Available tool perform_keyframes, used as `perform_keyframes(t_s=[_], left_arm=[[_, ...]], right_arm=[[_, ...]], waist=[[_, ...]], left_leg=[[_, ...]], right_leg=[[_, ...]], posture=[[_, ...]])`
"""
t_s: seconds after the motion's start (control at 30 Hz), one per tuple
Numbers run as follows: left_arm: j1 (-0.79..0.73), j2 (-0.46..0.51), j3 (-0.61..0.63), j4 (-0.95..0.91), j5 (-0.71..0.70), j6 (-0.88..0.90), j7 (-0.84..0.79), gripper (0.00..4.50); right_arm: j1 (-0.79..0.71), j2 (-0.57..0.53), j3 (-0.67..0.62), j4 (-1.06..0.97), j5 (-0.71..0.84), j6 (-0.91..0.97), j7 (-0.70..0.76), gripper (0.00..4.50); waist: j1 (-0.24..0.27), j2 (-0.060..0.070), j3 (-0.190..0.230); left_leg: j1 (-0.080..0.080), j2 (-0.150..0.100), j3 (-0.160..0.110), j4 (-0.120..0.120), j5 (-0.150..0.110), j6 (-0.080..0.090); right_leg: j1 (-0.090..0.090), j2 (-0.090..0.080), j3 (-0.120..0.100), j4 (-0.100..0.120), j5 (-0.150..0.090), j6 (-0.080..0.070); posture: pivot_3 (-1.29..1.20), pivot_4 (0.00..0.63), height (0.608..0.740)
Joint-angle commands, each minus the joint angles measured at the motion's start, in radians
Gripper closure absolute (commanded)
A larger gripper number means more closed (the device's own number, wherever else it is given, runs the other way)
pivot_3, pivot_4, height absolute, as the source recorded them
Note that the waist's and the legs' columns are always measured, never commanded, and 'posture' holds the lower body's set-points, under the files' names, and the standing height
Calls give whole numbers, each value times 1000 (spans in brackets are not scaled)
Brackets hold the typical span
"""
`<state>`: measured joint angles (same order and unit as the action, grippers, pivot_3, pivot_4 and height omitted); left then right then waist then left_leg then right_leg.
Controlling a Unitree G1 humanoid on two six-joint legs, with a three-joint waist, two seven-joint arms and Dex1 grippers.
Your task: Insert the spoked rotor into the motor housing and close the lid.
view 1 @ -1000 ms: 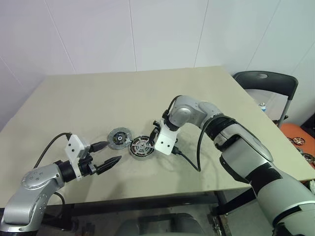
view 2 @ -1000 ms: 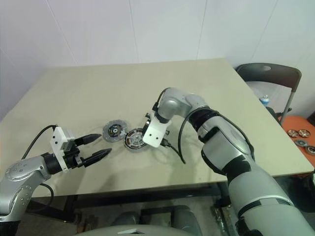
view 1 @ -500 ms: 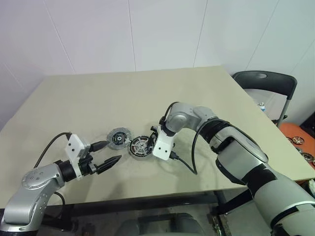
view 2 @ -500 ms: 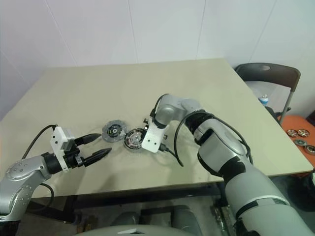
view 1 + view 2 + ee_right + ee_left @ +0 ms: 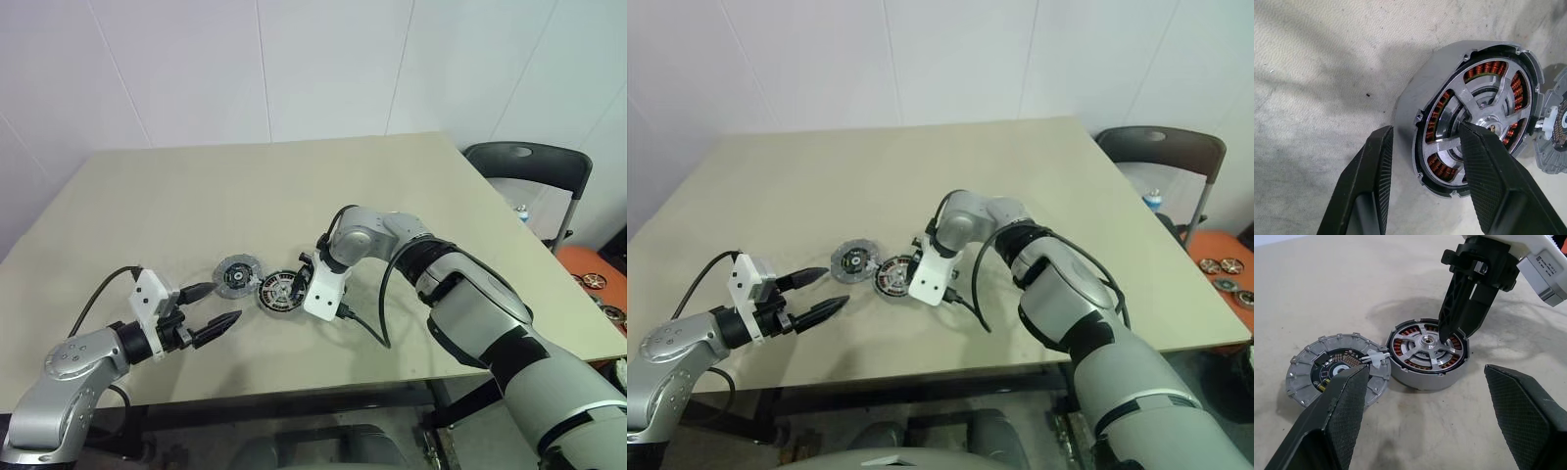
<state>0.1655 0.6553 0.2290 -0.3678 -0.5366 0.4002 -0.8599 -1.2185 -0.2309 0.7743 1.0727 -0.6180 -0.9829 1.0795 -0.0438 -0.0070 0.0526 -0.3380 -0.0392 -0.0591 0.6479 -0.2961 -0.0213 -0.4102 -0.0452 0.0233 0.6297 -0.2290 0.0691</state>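
Here we see the right end effector (image 5: 1422,196) pointing steeply down over the round motor housing (image 5: 1428,352) with its ring of copper windings; the shiny silver spoked rotor (image 5: 1476,122) already sits inside. Its two black fingers are partly open and straddle the near wall, one outside the casing, the other down among the spokes; whether they actually pinch the wall we cannot tell. We judge the insertion done or being seated, so the next move calls for letting go, lifting straight up clear of the rim, then fetching the flat grey ribbed lid (image 5: 237,276), which lies just beyond the housing, touching it. The left end effector (image 5: 214,311) hovers wide open and empty, the lid just ahead of it. The beige bench (image 5: 294,186) offers open room all round, its edges well away
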Motion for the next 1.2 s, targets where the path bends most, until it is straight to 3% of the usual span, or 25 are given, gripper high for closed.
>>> perform_keyframes(t_s=[0.03,0.17,0.4,0.47,0.57,0.63,0.7,1.03,1.2], left_arm=[[-17,4,25,-11,-6,-23,1,484],[-20,4,24,-8,-4,-24,1,484],[-27,0,20,-5,-3,-24,3,484],[-31,-1,18,-1,-1,-25,3,484],[-38,-2,13,4,0,-26,3,484],[-45,-4,8,9,2,-27,2,484],[-53,-6,2,17,6,-29,0,484],[-94,-27,-36,55,24,-46,0,484],[-111,-44,-53,67,36,-54,5,484]], right_arm=[[-21,-7,-9,-19,21,-20,28,2952],[-25,0,-16,-25,20,-3,18,4138],[-37,7,-26,-35,35,12,44,4138],[-37,15,-54,-59,99,89,143,4138],[-24,22,-96,-114,189,292,317,4138],[-10,9,-101,-202,285,541,478,4138],[-17,9,-93,-258,355,796,535,4138],[-87,-86,108,-509,635,1565,535,4138],[-87,-145,170,-604,658,1715,535,4138]], waist=[[0,0,0],[-4,0,0],[-4,0,0],[-2,0,0],[-1,0,0],[2,0,0],[3,0,0],[3,0,0],[3,-1,0]], left_leg=[[0,0,0,0,0,0],[1,0,0,0,0,0],[0,1,0,-1,0,0],[0,1,0,0,0,0],[0,1,0,0,0,0],[-1,1,-1,0,0,0],[-2,0,-1,0,0,0],[-5,0,-1,0,0,0],[-17,0,-1,2,0,-1]], right_leg=[[0,0,0,0,0,0],[0,0,0,0,0,0],[-1,1,0,1,0,0],[0,1,0,1,0,0],[0,1,0,0,0,0],[-1,0,0,0,0,0],[-1,0,-1,-1,0,1],[-4,-2,-1,-1,0,0],[-18,-2,-1,2,2,3]], posture=[[0,0,740],[0,0,740],[0,0,740],[0,0,740],[0,0,740],[0,0,740],[0,0,740],[0,0,740],[0,0,740]])
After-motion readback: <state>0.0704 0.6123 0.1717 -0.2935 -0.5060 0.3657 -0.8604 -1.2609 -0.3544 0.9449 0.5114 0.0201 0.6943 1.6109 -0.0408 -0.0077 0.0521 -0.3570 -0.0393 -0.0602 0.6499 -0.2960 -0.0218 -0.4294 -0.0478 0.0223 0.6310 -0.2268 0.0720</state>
